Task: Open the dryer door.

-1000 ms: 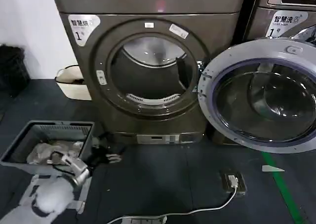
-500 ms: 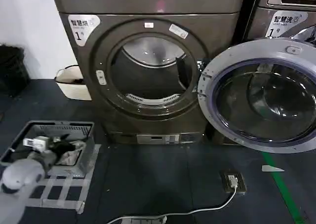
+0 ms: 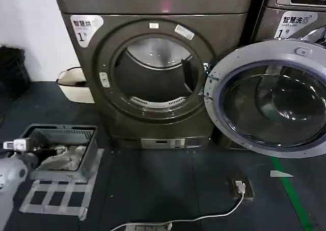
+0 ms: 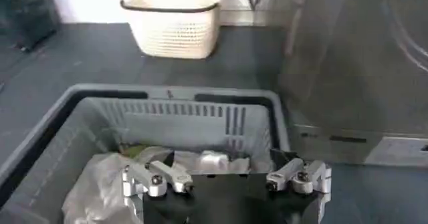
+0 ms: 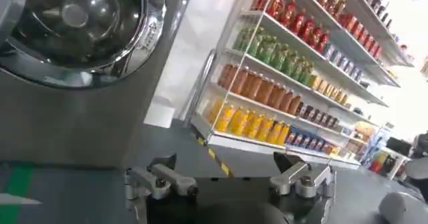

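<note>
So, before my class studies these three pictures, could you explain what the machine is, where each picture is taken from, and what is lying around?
The machine is a two-armed robot with a camera on its head and one on each wrist. The head picture looks down at a dark grey front-loading dryer whose round glass door already hangs wide open to the robot's right. On the floor stand a grey plastic crate holding crumpled laundry, a cream woven basket by the wall, and a white cable. The left wrist picture shows the left pincer open above that crate, holding nothing. The right wrist picture shows the right pincer, also open and empty, facing shop shelves of bottled drinks.
</note>
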Action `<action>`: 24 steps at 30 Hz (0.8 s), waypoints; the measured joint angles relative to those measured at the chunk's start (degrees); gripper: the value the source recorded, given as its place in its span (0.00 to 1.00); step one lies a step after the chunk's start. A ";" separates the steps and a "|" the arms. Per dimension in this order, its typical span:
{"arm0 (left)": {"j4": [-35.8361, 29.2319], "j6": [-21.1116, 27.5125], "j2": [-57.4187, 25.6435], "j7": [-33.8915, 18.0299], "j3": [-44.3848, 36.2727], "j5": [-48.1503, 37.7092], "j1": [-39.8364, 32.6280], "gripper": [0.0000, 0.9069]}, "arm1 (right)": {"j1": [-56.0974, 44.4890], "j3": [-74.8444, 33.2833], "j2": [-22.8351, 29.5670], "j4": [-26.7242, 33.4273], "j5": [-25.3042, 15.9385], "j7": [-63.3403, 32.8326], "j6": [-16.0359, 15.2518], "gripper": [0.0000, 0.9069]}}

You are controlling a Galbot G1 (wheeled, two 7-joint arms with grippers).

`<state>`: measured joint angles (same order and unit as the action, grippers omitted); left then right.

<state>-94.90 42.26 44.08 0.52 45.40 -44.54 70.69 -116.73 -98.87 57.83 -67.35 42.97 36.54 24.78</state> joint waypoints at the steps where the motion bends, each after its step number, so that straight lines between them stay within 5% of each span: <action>1: 0.38 0.00 0.02 -0.35 0.02 -0.11 0.00 1.00 | 0.00 0.01 0.07 -0.04 -0.01 -0.14 0.03 1.00; 24: 1.80 -0.04 0.44 -0.97 0.58 -0.93 0.54 1.00 | 0.15 0.52 0.06 -0.27 -0.73 -0.41 0.28 1.00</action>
<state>-93.10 42.21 44.52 -0.45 45.98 -45.47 71.22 -116.58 -98.35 57.89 -67.61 42.25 36.13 25.05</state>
